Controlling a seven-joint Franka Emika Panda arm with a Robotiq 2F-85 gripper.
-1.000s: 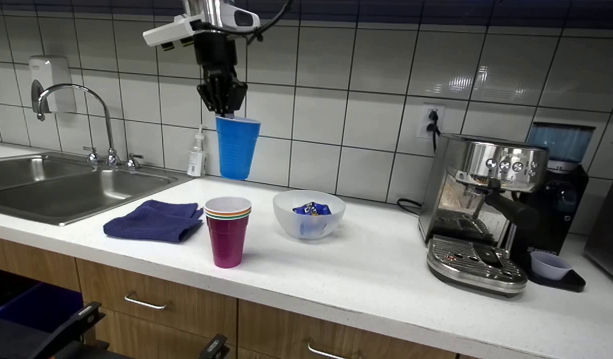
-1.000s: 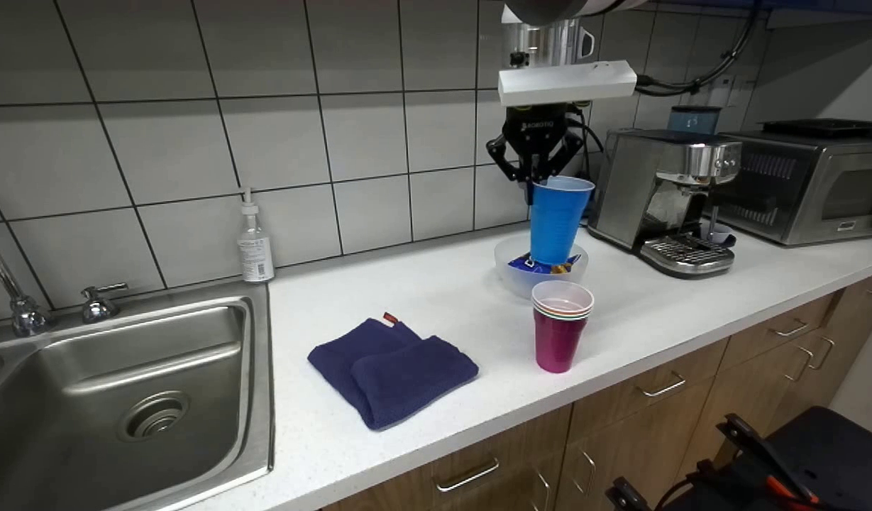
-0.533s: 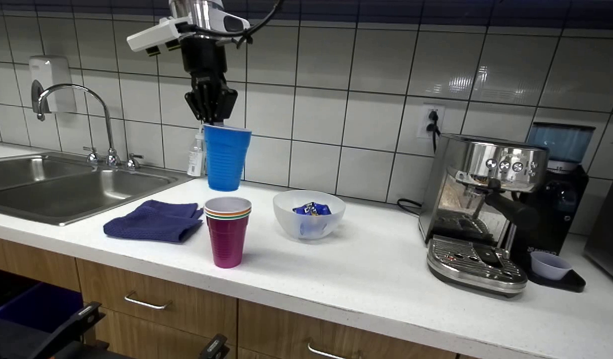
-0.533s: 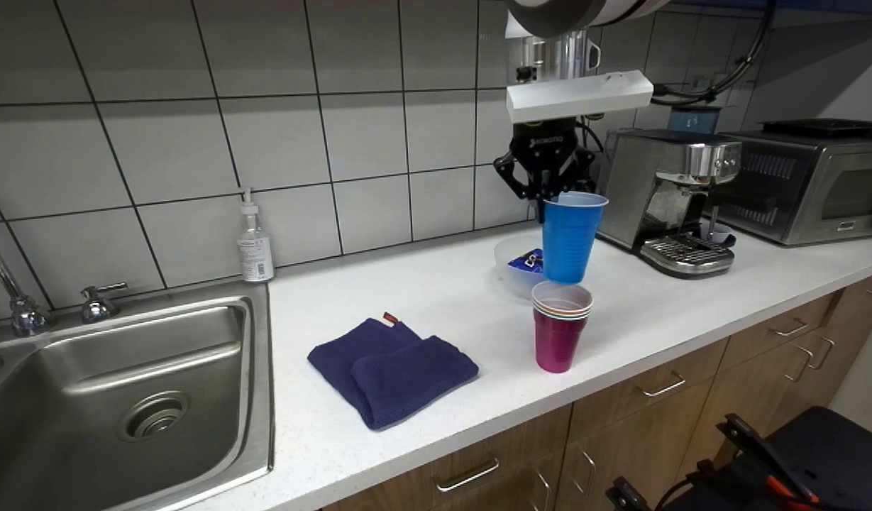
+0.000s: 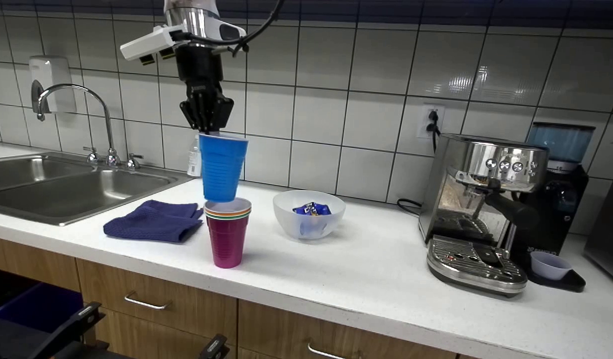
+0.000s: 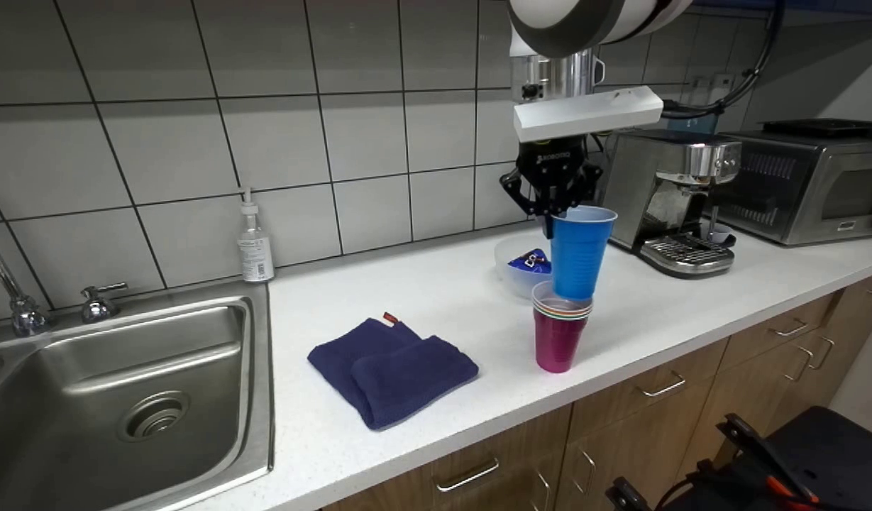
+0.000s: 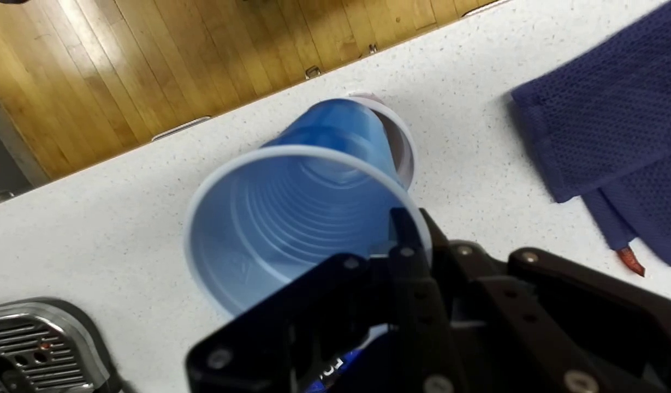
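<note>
Blue cup (image 6: 583,255) hung by its rim (image 7: 302,151)
Your arm (image 6: 557,74) pointed down, the gripper (image 6: 553,218) clenched on that rim over the stacked cups (image 6: 559,344).

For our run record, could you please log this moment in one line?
Gripper: shut on blue cup at the rim | Cup: over mouth of cup stack, contact unclear | Nearby: frosted bowl, navy cloth
</note>
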